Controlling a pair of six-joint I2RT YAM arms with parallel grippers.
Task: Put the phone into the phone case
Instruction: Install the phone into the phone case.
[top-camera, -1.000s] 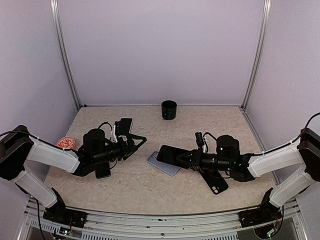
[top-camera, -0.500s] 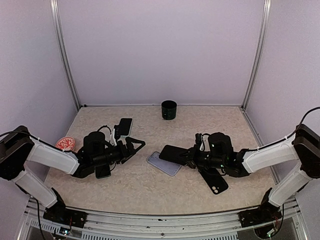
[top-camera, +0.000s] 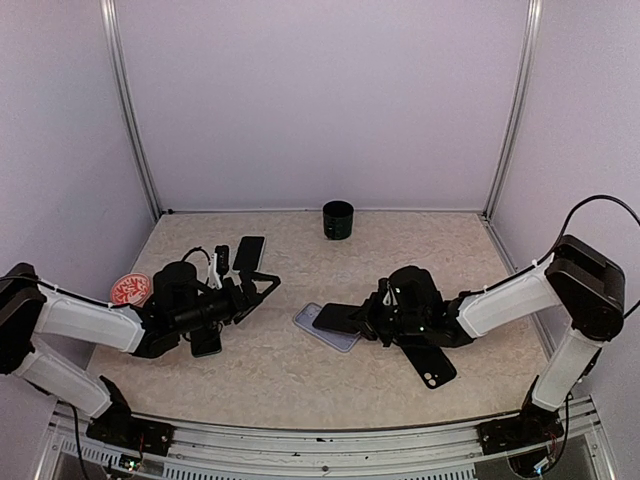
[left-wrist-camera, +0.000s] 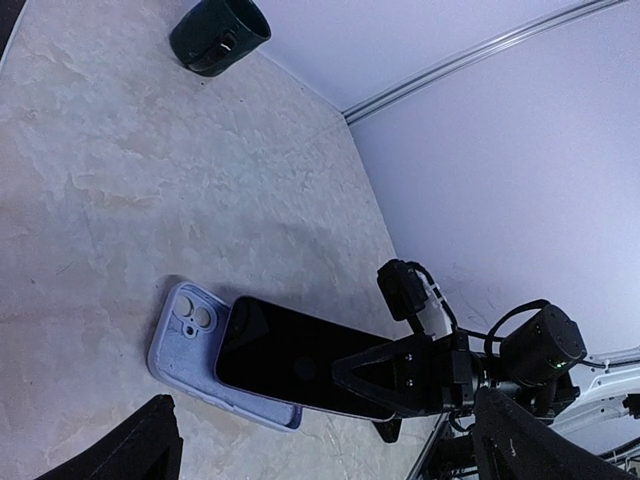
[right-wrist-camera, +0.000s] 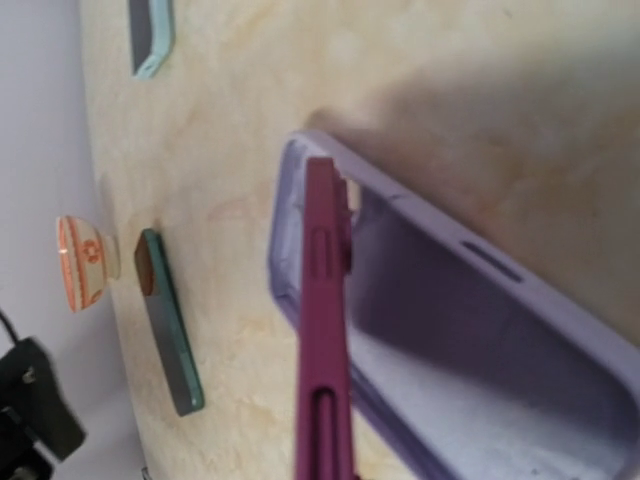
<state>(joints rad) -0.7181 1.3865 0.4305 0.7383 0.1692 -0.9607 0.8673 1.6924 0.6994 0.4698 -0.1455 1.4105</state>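
Observation:
A lavender phone case (top-camera: 337, 341) lies open side up mid-table. It also shows in the left wrist view (left-wrist-camera: 183, 338) and the right wrist view (right-wrist-camera: 470, 340). My right gripper (top-camera: 376, 319) is shut on the phone (top-camera: 338, 317), which has a dark screen and a maroon edge (right-wrist-camera: 325, 330). It holds the phone tilted over the case, with the far end down at the case's camera end. In the left wrist view the phone (left-wrist-camera: 285, 358) covers most of the case. My left gripper (top-camera: 262, 288) is open and empty, left of the case, its fingers (left-wrist-camera: 140, 450) apart.
A dark cup (top-camera: 338, 218) stands at the back. A black phone (top-camera: 250, 250) and a dark green case (top-camera: 207, 343) lie by my left arm. A red and white bowl stands at the left. A black case (top-camera: 430, 362) lies under my right arm.
My right arm has moved left and brought the phone lower over the lavender case. My left arm has drawn back a little to the left, still open.

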